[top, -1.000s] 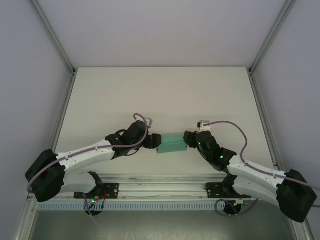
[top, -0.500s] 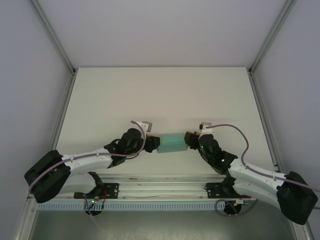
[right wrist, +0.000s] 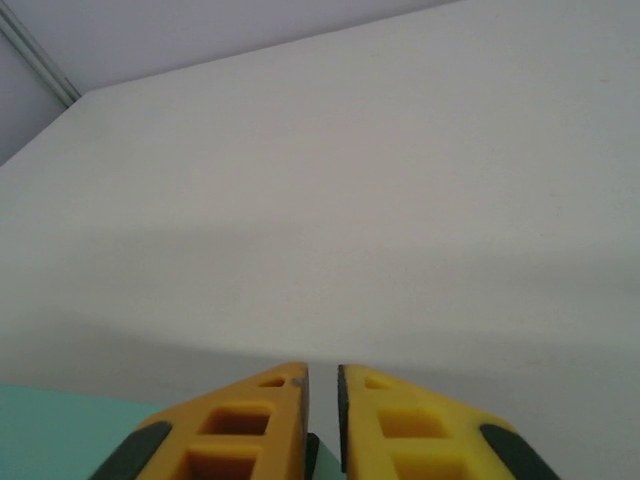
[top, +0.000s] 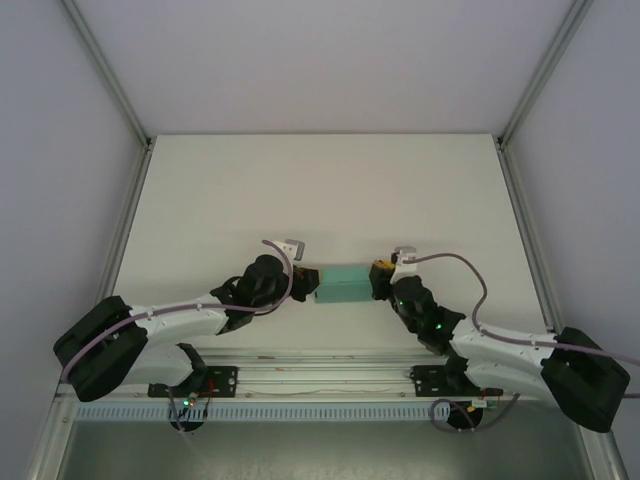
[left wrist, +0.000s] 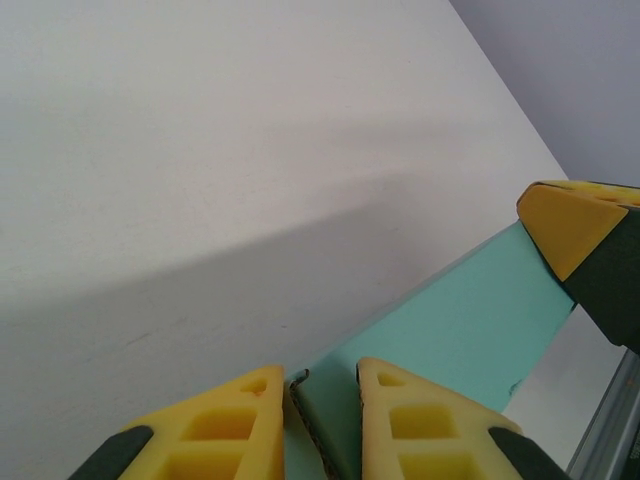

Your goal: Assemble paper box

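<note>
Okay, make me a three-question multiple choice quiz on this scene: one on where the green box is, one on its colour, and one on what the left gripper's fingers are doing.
1. Where is the paper box?
A) On the table, between the left gripper and the right gripper
B) At the far left corner
C) On top of the right arm's base

2. What colour is it?
A) Red
B) Teal-green
C) Black

3. How do the left gripper's fingers stand?
A) Spread wide over bare surface
B) Close together, with an edge of the box's card between them
C) Clamped on a cable

Answers:
1 A: the top view shows a gripper at each end of the box.
2 B: it is teal-green in the top and wrist views.
3 B: the left wrist view shows a thin card edge between the yellow fingers.
</note>
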